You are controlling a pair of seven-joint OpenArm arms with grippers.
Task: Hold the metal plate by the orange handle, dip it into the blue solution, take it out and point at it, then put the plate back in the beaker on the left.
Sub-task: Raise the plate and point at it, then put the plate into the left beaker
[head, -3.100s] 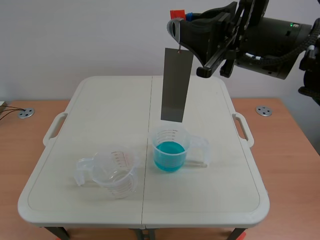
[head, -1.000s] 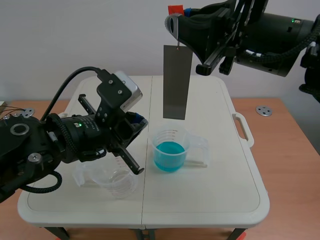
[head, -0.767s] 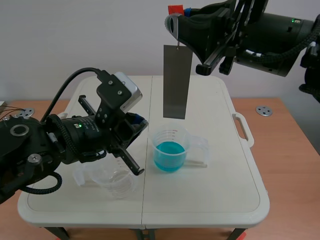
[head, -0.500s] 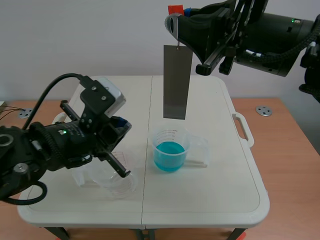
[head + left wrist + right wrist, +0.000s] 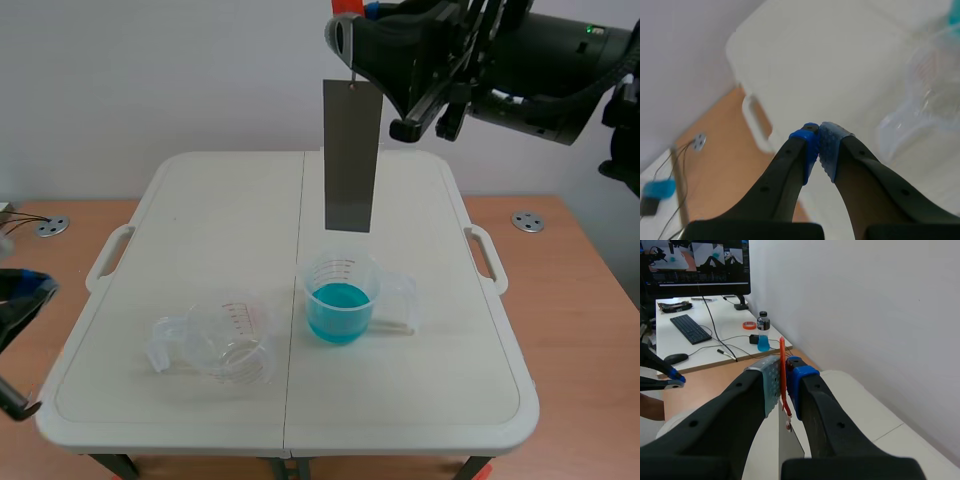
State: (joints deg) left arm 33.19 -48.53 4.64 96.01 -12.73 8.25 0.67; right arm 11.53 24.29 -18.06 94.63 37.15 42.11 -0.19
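My right gripper (image 5: 352, 12) is high over the table's far middle, shut on the orange handle (image 5: 783, 371) of the metal plate (image 5: 350, 155). The grey plate hangs straight down, its lower edge a little above the beaker of blue solution (image 5: 340, 298). The empty clear beaker (image 5: 232, 341) stands to the left of the blue one; in the left wrist view the empty beaker (image 5: 930, 100) is blurred ahead of my fingers. My left gripper (image 5: 818, 131) is shut on nothing, off the table's left edge; only its tip (image 5: 25, 290) shows in the scene view.
The white folding table (image 5: 450, 400) has carry handles on both sides (image 5: 108, 257), (image 5: 486, 257). It stands on a wooden desk (image 5: 585, 300) with round metal fittings. A wall lies close behind.
The left arm has pulled back from beside the plate, leftward and up, off the table's left edge. The right gripper with the plate has risen slightly.
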